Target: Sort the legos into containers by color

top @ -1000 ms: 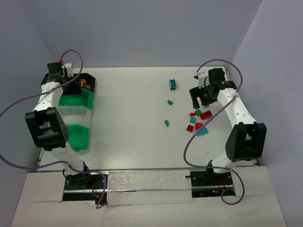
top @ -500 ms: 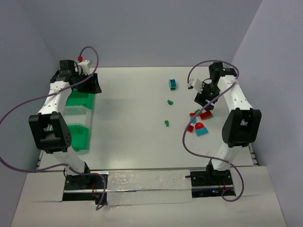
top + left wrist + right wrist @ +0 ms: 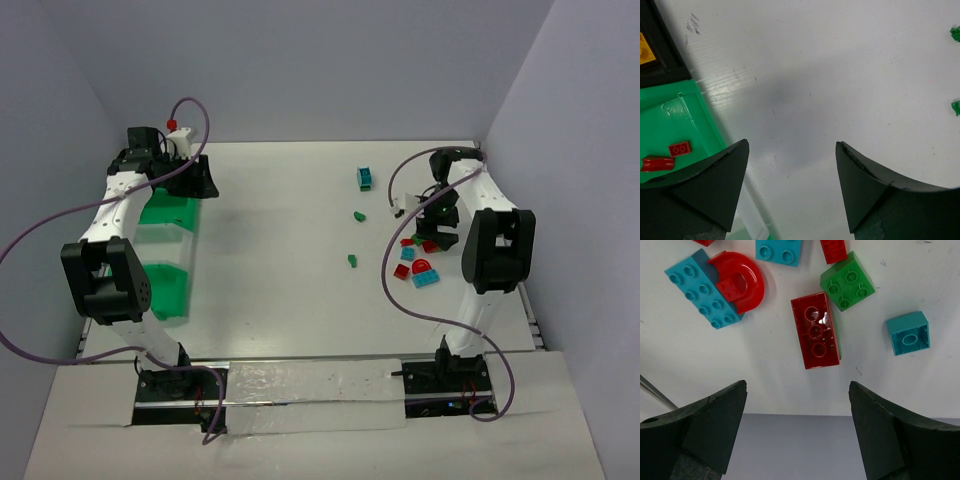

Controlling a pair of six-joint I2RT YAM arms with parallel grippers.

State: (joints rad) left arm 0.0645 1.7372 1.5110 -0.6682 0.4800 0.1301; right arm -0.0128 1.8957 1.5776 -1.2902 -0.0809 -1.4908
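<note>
My left gripper (image 3: 192, 180) is open and empty, over the right edge of the bins; in the left wrist view (image 3: 791, 145) its jaws stand wide over bare table. The black bin (image 3: 665, 65) holds a yellow brick (image 3: 646, 50). The green bin (image 3: 670, 110) beside it holds two red bricks (image 3: 679, 148). My right gripper (image 3: 437, 222) is open and empty above the lego cluster (image 3: 415, 262). In the right wrist view (image 3: 797, 385) a long red brick (image 3: 815, 331) lies just ahead of the jaws, with a green brick (image 3: 847, 281), a small teal brick (image 3: 908, 333), a red arch (image 3: 740, 282) and a long teal brick (image 3: 700, 290).
A teal brick (image 3: 365, 178) and two small green bricks (image 3: 359, 214), (image 3: 352, 260) lie apart mid-table. Another green bin (image 3: 165, 290) stands nearer on the left. The table's right edge and the wall are close behind my right gripper.
My right gripper has swung in and turned over the lego cluster. My left gripper moved from over the black bin to its right edge, then stayed put.
</note>
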